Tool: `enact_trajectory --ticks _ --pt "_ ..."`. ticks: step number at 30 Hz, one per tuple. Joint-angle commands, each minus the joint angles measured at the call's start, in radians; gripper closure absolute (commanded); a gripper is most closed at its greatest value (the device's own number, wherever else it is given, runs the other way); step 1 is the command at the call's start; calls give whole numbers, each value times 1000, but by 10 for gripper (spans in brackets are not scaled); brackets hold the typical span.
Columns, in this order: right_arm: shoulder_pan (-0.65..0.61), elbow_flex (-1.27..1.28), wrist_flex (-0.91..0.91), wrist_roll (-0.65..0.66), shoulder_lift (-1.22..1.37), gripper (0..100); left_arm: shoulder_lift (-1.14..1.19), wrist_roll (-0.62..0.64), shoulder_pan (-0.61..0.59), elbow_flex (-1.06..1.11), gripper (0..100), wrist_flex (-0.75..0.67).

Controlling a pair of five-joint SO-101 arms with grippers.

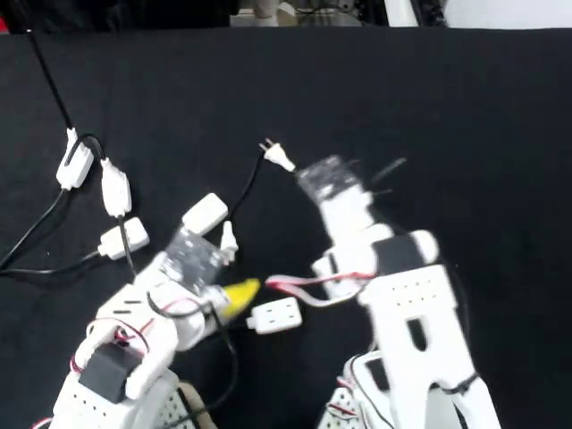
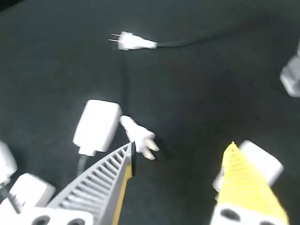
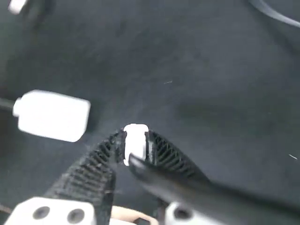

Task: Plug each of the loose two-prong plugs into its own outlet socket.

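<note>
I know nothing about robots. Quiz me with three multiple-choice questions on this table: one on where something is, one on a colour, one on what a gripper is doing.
1. The loose plug nearest the left gripper lies: A) beside its grey fingertip B) in a socket C) on the right arm.
2. That gripper's other finger is: A) red B) yellow C) blue.
3. The right gripper is: A) wide open B) holding a cup C) shut on a small white piece.
Answers: 1A, it rests by the grey tip; 2B, plainly yellow; 3C, the piece sits between its closed fingers.
</note>
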Motion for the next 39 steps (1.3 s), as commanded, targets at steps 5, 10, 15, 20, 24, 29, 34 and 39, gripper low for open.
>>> enact_trajectory --ticks 5,10,15,20,24,29,34,39 --pt "258 -131 -14 -46 -2 987 269 -34 237 -117 700 -5" --pt "353 -134 -31 -55 -2 987 560 -144 360 -124 699 -124" --pt "466 -170 -31 -49 -2 987 796 -216 375 -199 699 -190" --pt "517 -194 -31 -48 -2 987 988 -229 371 -239 699 -334" --pt "517 -194 -31 -46 -2 987 1135 -229 371 -285 703 -393" --pt "516 -194 -31 -46 -4 986 1226 -230 371 -323 771 -394" --pt "516 -191 -31 -46 -4 986 1204 -224 367 -328 980 -384" --pt "516 -189 -31 -46 -4 986 1145 -143 289 -337 928 -394"
